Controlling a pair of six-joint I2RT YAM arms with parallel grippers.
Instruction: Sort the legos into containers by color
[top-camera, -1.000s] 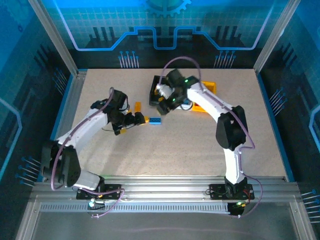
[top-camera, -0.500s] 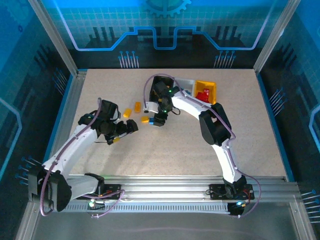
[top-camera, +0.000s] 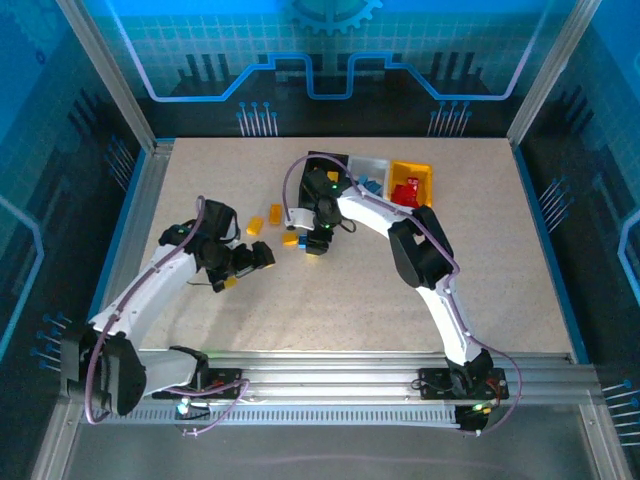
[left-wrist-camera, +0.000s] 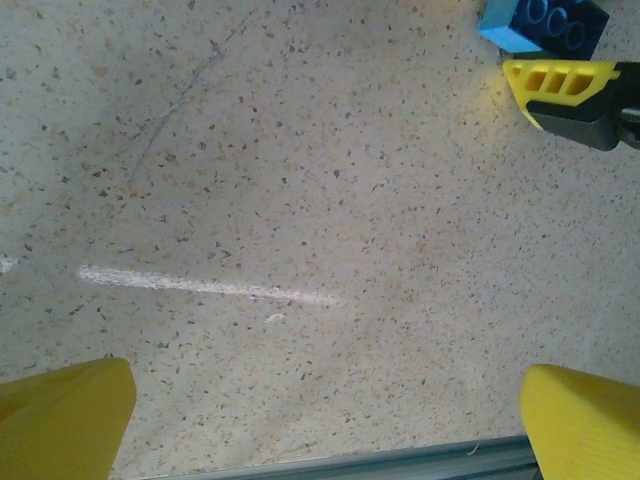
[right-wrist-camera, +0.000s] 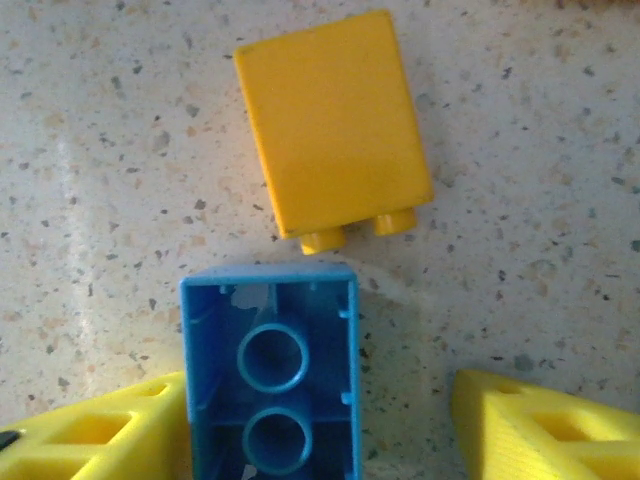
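The left arm stretches low from the near edge of the tabletop toward its middle. The left gripper has its jaws spread wide. The right arm reaches in from the near edge, and the right gripper seemingly points straight down, jaws partly apart.

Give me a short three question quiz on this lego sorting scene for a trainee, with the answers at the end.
1. True or false: the blue brick between the right jaws lies hollow side up.
2. Which bin holds the red bricks? A black, B white, C yellow-orange.
3. In a few words: how do the left jaws stand, and what do they hold?
Key: 1 true. 2 C, the yellow-orange bin. 3 wide open, holding nothing.
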